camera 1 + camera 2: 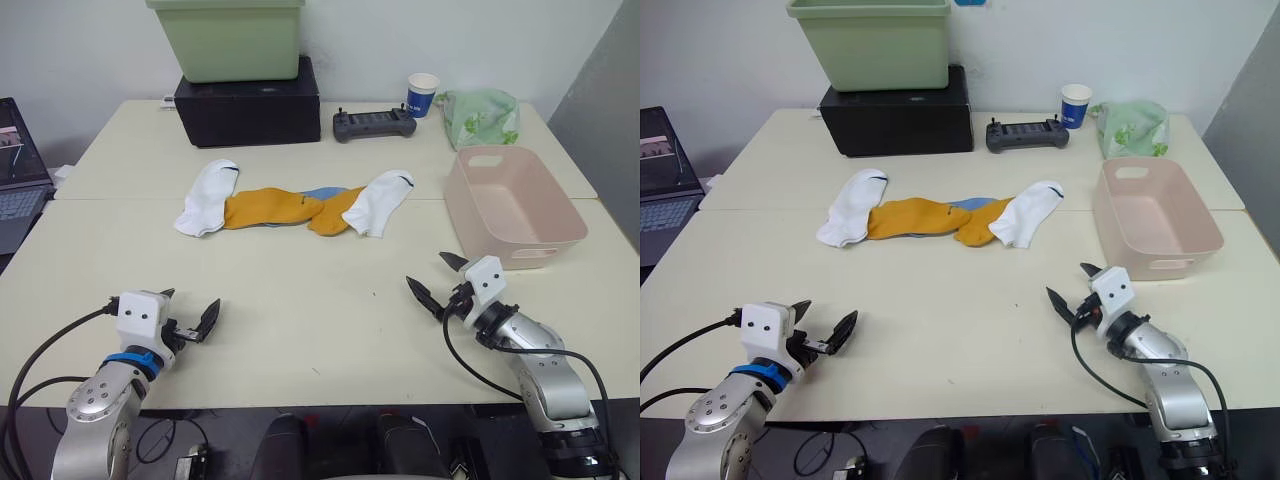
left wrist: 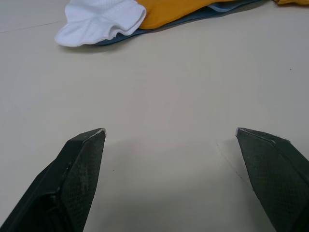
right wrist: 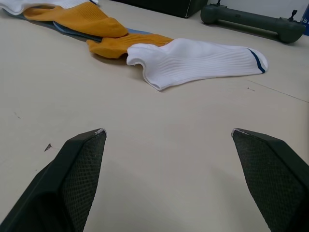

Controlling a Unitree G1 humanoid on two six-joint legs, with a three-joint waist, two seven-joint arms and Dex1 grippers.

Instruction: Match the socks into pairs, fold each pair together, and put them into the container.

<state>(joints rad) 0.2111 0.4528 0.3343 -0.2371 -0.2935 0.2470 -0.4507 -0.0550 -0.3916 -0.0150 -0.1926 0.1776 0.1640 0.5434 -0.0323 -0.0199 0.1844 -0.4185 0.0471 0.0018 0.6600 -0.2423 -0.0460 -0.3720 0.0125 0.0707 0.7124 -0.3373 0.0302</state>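
Observation:
The socks lie in an overlapping row at the table's middle. A white sock is at the left end and another white sock at the right end. Between them lie two mustard-orange socks, with light blue socks showing under them. The pale pink container stands empty at the right. My left gripper is open near the front left edge, nothing between its fingers. My right gripper is open at the front right, just short of the container.
At the back stand a light green tub on a black box, a black controller, a blue paper cup and a green plastic bag. A laptop sits off the left edge.

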